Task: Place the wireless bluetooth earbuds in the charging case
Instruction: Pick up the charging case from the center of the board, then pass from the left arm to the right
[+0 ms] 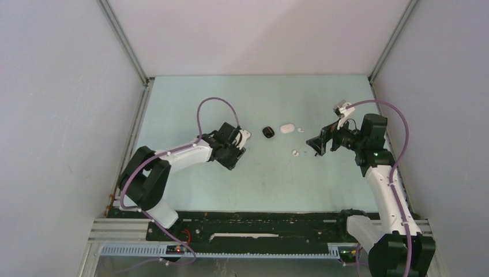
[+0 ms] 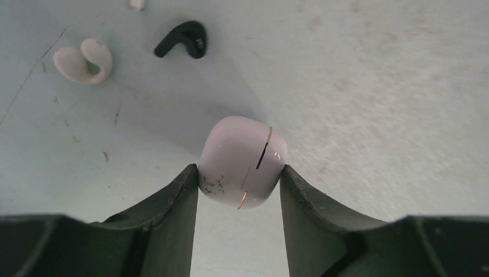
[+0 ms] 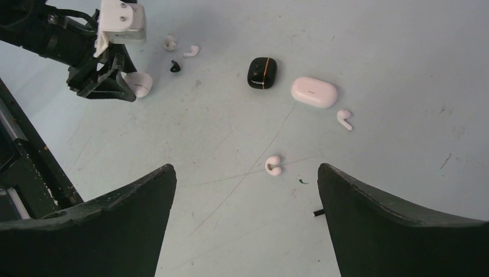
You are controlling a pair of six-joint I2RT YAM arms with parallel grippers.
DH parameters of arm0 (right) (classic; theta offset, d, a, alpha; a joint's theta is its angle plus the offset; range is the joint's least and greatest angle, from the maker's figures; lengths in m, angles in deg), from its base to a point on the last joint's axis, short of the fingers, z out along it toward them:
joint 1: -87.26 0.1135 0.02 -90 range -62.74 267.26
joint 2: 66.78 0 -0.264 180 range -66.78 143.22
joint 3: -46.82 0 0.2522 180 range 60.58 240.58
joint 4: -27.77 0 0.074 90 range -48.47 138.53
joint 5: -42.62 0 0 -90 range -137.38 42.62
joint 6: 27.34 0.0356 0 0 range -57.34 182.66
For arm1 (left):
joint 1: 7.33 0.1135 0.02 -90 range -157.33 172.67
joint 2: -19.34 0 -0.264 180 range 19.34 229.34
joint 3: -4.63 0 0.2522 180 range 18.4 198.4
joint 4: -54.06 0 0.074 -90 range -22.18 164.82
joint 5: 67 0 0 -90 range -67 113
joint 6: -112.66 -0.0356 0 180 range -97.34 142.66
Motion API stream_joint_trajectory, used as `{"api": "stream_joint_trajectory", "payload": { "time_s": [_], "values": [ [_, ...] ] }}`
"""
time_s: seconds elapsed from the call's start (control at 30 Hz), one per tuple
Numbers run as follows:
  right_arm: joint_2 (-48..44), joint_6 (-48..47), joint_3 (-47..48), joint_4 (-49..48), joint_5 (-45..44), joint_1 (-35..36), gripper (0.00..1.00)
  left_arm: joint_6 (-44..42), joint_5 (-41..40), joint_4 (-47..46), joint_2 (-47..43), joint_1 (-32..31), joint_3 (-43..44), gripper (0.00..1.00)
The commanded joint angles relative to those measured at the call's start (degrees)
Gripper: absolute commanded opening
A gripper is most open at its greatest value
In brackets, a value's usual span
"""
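**L hand** (image 2: pixel 238 171): both dark matte fingers (image 2: pixel 173 219) are clamped on the glossy white case (image 2: pixel 242 156), one per side. The case is a rounded pebble of smooth plastic w/ a thin gold seam line and dark scuff marks on the near face. Whether it touches the bench (image 2: pixel 375 86) cannot be determined.

Beyond the case, well apart from it:
- black earbud (image 2: pixel 183 39): hooked shape, semi-gloss.
- C-shaped white earbud (image 2: pixel 83 60): matte, to the left of the black one.

**R hand** (image 3: pixel 245 176): fingers wide apart, above the bench. Ahead of it lies a second C-shaped white earbud (image 3: pixel 273 165).

Further out:
- black case (image 3: pixel 262 72): glossy, rounded-square, w/ an orange-gold seam.
- oval white case (image 3: pixel 314 92): smooth, just beside the black case.
- stemmed white earbud (image 3: pixel 345 119): near the oval case.

**Bench:** pale blue-green, matte, w/ fine scratches and dark specks.

**Enclosure:** plain off-white walls (image 1: pixel 259 34) on three sides, aluminium profiles (image 1: pixel 124 40) at the corners, black rail (image 1: pixel 259 222) along the near edge.
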Motion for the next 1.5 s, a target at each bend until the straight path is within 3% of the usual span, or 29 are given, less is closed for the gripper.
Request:
{"api": "stream_joint_trajectory", "payload": {
  "time_s": [0.0,0.13,0.23,0.37,0.47,0.53,0.67,1.03,1.23,1.47],
  "values": [
    [-0.6,-1.4,0.8,0.4,6.2,-1.6,0.94,0.5,11.9,-2.9,-8.2,-2.0,0.0,0.26],
    [-0.4,-7.2,0.8,4.3,15.1,-0.5,0.83,7.2,33.1,-10.1,-13.4,-4.4,-2.5,0.12],
    [-1.1,-14.3,0.8,7.2,14.6,5.2,0.74,11.6,46.2,-13.8,-13.7,-5.4,-2.9,0.01],
    [-1.9,-24.6,1.3,11.3,13.4,14.0,0.58,18.7,59.3,-19.7,-12.7,-5.5,-3.8,0.0],
    [-0.4,-38.1,3.8,21.2,13.8,19.0,0.46,22.6,65.5,-22.1,-12.6,-5.5,-4.2,0.0],
    [-0.3,-44.6,5.1,27.2,11.8,22.2,0.43,24.0,67.6,-22.7,-12.6,-5.5,-4.5,0.0],
    [-1.8,-48.1,5.2,32.1,11.2,25.0,0.5,25.6,71.0,-22.4,-13.0,-5.5,-4.8,0.0],
    [0.2,-40.2,8.6,25.9,10.8,31.7,0.61,28.8,73.9,-20.6,-8.7,-5.5,-2.8,0.0],
    [2.7,-40.2,11.7,26.7,6.6,38.8,0.61,29.7,74.7,-20.9,-7.7,-5.6,-2.4,0.0],
    [4.9,-41.9,13.2,28.2,1.5,44.5,0.54,30.0,74.5,-20.9,-7.1,-5.7,-2.2,0.0]
  ]
}}
